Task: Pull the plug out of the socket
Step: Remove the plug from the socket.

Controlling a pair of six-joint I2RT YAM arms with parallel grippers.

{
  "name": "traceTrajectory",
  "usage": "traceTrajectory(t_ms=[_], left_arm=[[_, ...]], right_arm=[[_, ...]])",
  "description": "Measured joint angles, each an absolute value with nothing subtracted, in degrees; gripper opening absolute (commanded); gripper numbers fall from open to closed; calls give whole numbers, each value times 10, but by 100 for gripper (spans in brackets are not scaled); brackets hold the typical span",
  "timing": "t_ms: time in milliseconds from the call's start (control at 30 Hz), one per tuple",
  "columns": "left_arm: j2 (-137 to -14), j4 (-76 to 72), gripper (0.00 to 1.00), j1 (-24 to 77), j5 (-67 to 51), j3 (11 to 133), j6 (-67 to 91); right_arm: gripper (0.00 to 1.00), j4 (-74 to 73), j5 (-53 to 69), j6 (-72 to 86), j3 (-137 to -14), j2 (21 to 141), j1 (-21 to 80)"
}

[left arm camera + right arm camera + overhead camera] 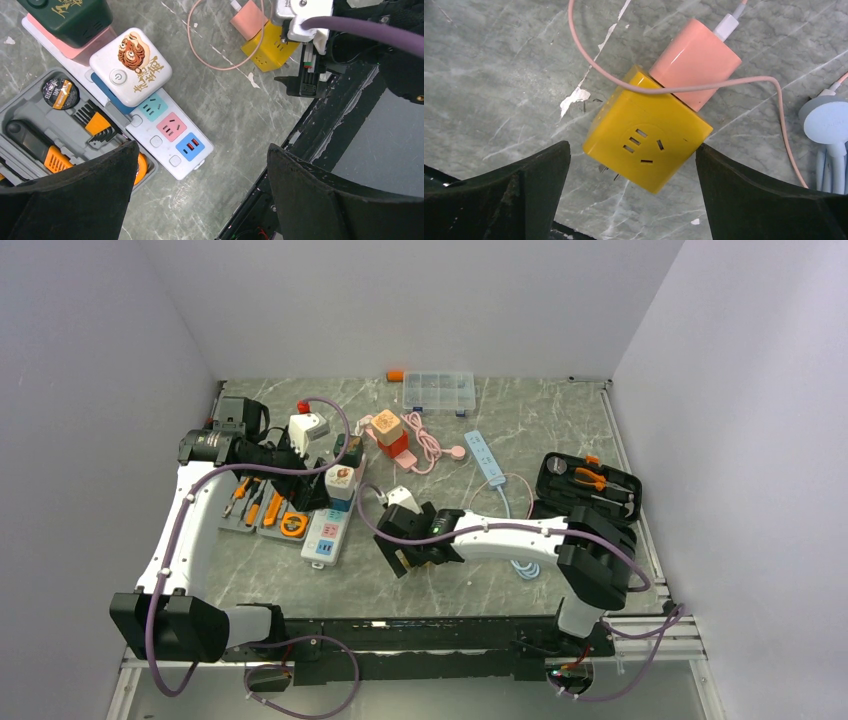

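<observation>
Close your wide-open, empty right tool (pixel 631 147) on the loose yellow plug (pixel 649 150), which the pink cable (pixel 585 70) lies across; the socket (pixel 328 531) lies at its 9 o'clock beneath your equally open, empty left tool (pixel 202 147).

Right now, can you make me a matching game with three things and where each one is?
Things:
1. yellow cube adapter
2. white cartoon-face cube
3. hex keys

Places:
A. in the grey tool case
B. lying loose on the table
C. plugged into the power strip

Pairs: 1-B, 2-C, 3-A
</observation>
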State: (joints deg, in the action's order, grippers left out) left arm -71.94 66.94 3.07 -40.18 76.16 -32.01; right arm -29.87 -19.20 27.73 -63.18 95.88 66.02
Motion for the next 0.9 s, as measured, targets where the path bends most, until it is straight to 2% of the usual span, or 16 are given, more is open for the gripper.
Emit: traceTrajectory(t_ms=[167,267,467,667,833,867,900], left_arm=[[-719,669,99,31,-401,762,-322],[-719,669,99,31,-399,762,-323],[-719,668,99,31,-396,759,-324],[-720,667,99,31,-398,740,-326],[-722,666,99,31,-410,736,-339],[-722,664,99,31,-415,734,-341],[-720,659,99,32,-421,729,-346]], right_arm=[[94,-291,-191,272,-646,988,649],[89,-275,-191,269,-655,1011,640],[59,-247,-191,253,-647,1017,632],[44,-189,-176,233,-547,941,632],[26,-181,-159,229,-483,880,632],[20,-181,-159,229,-482,879,632],[10,-181,-159,229,-482,879,632]])
